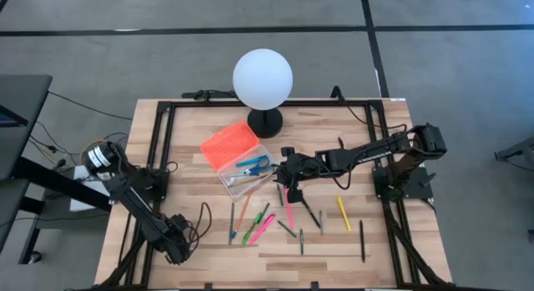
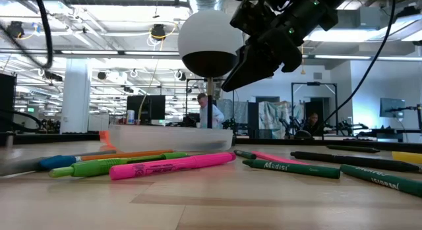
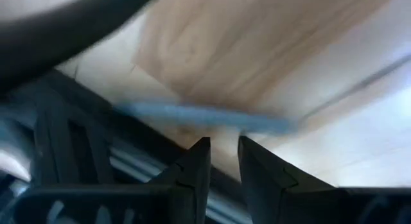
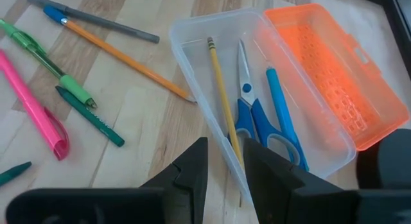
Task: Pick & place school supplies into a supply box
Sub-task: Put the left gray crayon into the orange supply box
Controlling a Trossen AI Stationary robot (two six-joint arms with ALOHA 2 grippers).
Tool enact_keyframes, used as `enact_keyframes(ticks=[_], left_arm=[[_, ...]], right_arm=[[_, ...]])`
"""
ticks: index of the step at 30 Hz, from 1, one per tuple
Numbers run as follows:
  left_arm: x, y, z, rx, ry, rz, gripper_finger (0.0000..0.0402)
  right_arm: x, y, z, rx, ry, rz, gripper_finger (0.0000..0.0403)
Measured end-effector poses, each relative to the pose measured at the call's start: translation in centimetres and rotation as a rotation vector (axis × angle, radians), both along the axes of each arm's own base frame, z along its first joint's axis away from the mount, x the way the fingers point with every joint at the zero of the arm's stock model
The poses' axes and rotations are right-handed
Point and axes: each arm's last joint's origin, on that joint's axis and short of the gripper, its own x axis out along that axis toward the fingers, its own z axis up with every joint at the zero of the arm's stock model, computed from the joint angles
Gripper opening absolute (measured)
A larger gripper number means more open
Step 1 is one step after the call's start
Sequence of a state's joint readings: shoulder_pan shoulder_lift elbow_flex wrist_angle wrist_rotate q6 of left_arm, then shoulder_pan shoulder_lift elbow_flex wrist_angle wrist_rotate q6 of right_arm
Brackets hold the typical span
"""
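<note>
The right gripper (image 1: 288, 181) hangs above the middle of the worktop (image 1: 334, 249), just beside the near end of the pencil case (image 4: 212, 31). Its two fingers (image 4: 192, 169) are close together with only a narrow gap, and nothing is between them.

The pencil case lies open near the middle of the worktop, in front of the white globe lamp (image 1: 262, 78). Its orange lid (image 4: 327, 70) is folded back toward the far left side. Inside the clear body lie a yellow pencil (image 4: 221, 89), blue-handled scissors (image 4: 253, 115) and a blue pen (image 4: 282, 115), side by side.

The other supplies are spread on the worktop toward the front edge. An orange pencil with a blue end (image 4: 115, 54) lies with its tip at the wall of the case, and a grey pen (image 4: 90, 18) lies near it. A green pen (image 4: 45, 60), a pink highlighter (image 4: 32, 102) and a dark green marker (image 4: 90, 116) are close together. A yellow marker (image 1: 343, 213) and a black pen (image 1: 362, 239) lie apart on the right side.

The left gripper (image 1: 177, 256) moves low at the front left corner of the worktop, with its fingers (image 3: 192, 172) almost together and holding nothing.
</note>
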State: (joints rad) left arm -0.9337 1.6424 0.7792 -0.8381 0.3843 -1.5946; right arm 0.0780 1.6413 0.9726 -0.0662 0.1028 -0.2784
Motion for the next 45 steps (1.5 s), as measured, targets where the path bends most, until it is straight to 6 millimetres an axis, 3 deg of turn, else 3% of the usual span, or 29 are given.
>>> enact_keyframes(ticks=[23,29,37,45], left_arm=[[2.3,-0.5,1.2,0.107,-0.278,-0.175,0.0075],[2.0,-0.1,2.6,0.235,-0.214,-0.148,0.0075],[3.3,-1.6,4.8,0.241,-0.365,-0.153,0.0075],[3.6,-3.0,4.0,0.123,-0.485,-0.090,0.0121]], right_arm=[[0.1,0.0,0.2,0.004,-0.023,0.002,0.0093],[0.1,0.0,0.2,0.004,-0.023,0.002,0.0093],[0.1,0.0,0.2,0.004,-0.022,0.001,0.0093],[0.1,0.0,0.1,0.010,-0.018,-0.004,0.0093]])
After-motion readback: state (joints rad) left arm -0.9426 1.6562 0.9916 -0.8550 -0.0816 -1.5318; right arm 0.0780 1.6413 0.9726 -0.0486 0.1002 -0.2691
